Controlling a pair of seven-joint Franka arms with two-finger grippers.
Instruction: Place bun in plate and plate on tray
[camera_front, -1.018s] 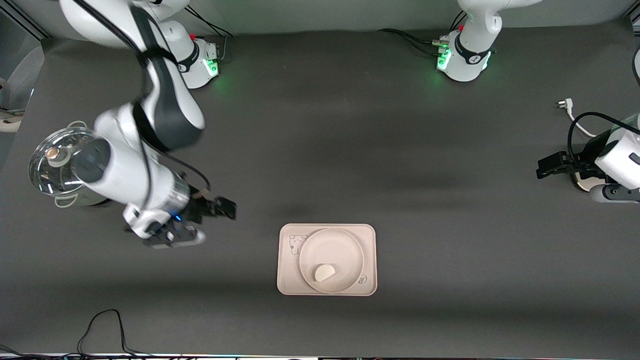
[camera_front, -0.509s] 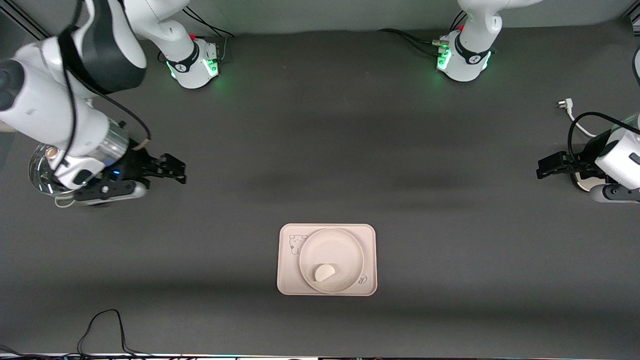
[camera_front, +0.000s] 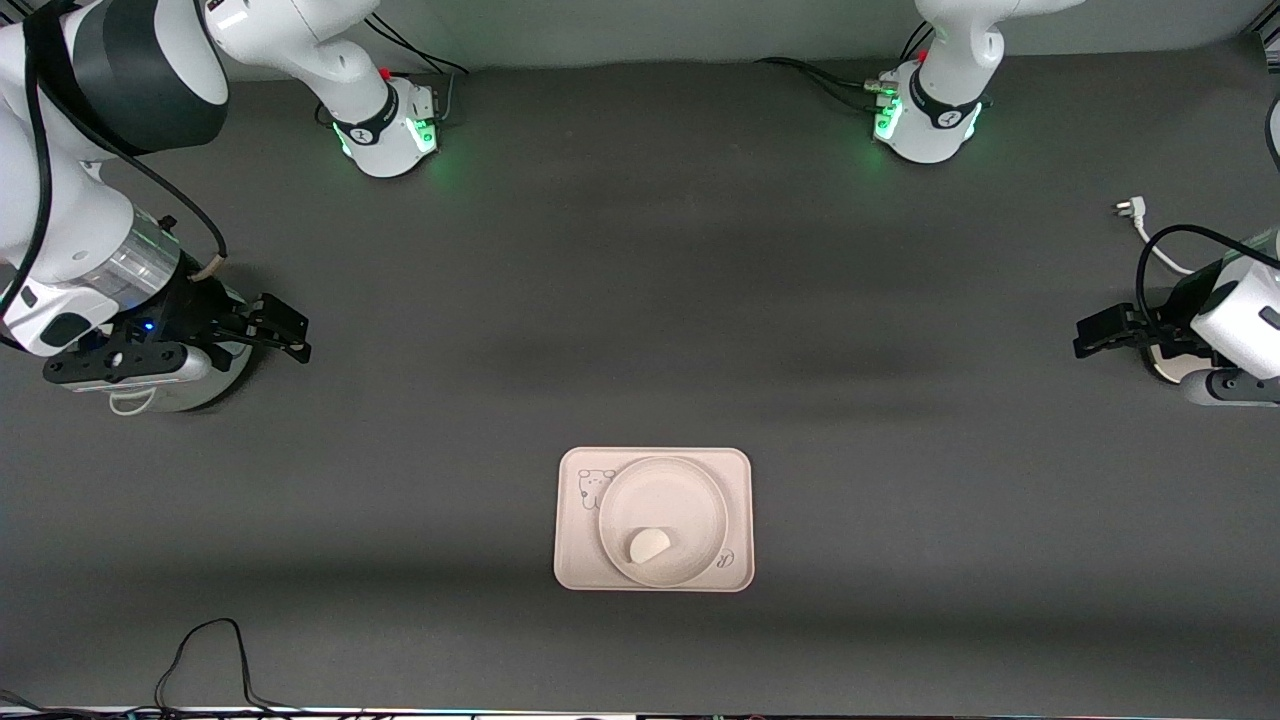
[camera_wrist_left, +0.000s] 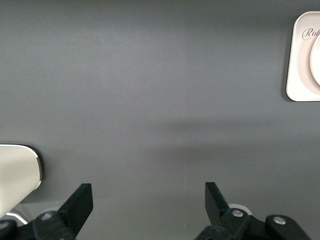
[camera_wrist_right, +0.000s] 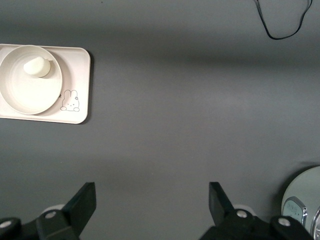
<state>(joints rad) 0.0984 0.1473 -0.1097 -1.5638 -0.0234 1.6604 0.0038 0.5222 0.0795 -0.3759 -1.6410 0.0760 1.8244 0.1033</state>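
Now one bun (camera_front: 648, 544) in one plate (camera_front: 690, 495) on one tray (camera_front: 575, 530)

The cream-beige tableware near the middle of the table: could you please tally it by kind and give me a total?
Cream-beige rectangular tray with a bunny drawing: 1
Cream-beige round shallow plate, on the tray: 1
Small white half-moon bun, in the plate: 1
Total: 3
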